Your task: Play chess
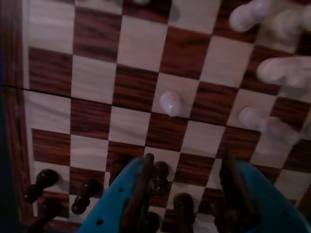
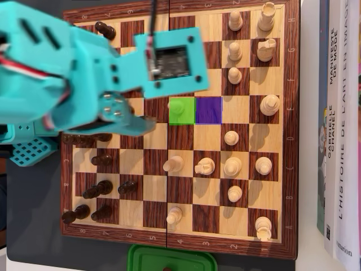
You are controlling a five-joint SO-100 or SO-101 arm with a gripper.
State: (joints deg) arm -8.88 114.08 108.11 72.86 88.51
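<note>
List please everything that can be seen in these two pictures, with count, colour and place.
chessboard: one, brown and cream wood, fills the middle of the overhead view
white pieces: fifteen visible, cream, mostly on the right half of the board
dark pieces: at least seven visible, dark brown, on the left side; others may be hidden under the arm
marked squares: two, one green and one purple, side by side near the centre
container: one, green, below the board
books: a few, white spines, right of the board
arm: one, turquoise, over the upper left
gripper: one, turquoise, open above the dark pieces
</note>
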